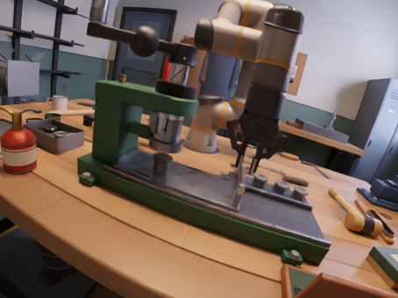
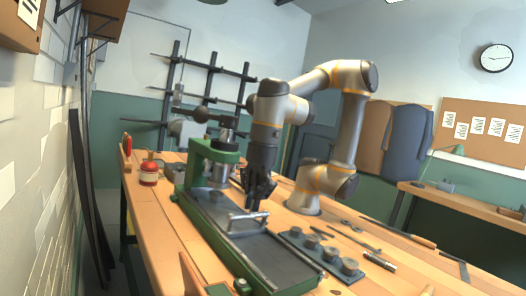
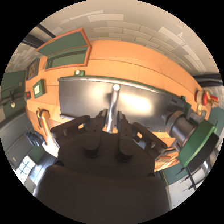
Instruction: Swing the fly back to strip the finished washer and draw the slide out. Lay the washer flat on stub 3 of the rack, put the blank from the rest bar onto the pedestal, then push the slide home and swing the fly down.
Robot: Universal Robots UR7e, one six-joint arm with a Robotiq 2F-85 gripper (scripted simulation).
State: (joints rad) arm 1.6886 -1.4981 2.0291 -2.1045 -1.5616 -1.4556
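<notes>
The slide handle (image 1: 239,186) (image 2: 247,216) (image 3: 113,109), a grey bar raised on two posts, stands at the front of the slide plate (image 1: 193,179), some way out from the green press frame (image 1: 127,118). My gripper (image 1: 247,168) (image 2: 253,204) (image 3: 112,119) is over the handle's far end and open, holding nothing. The pedestal (image 1: 162,163) (image 2: 216,195) (image 3: 179,128) sits on the slide under the ram. The fly arm with its ball (image 1: 144,40) (image 2: 201,114) reaches out to the left above the frame. The rack with its stubs (image 1: 280,186) (image 2: 322,252) lies beside the slide.
A grey tray (image 1: 55,135) with round parts sits left of the press, next to a red oil can (image 1: 18,147) (image 2: 148,172). A mallet (image 1: 357,217) and hand tools lie on the bench to the right. The arm's base (image 1: 206,127) stands behind the press.
</notes>
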